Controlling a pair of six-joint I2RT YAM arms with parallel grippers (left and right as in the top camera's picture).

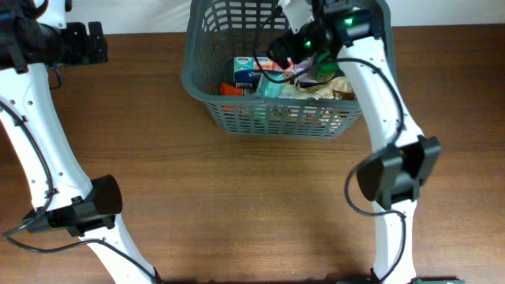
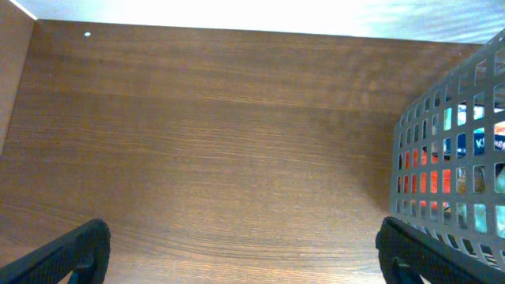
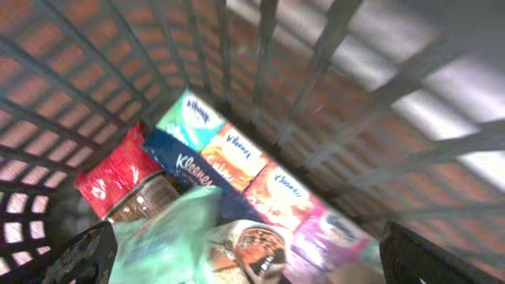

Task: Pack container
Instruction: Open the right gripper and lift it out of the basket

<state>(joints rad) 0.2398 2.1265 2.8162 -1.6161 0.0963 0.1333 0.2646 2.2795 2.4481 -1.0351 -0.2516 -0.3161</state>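
Sitting far back on the table (image 1: 237, 205), the dark grey basket (image 1: 276, 118) holds a Kleenex multipack (image 3: 237, 162) and a red packet (image 3: 118, 177). The right gripper (image 3: 252, 260) hangs inside it, jaws spread wide above them; the left gripper (image 2: 245, 256), also spread wide, holds nothing beside the basket.

Your views: overhead evenly bright, soft shadows; left wrist top edge blown white; right wrist blurred throughout.
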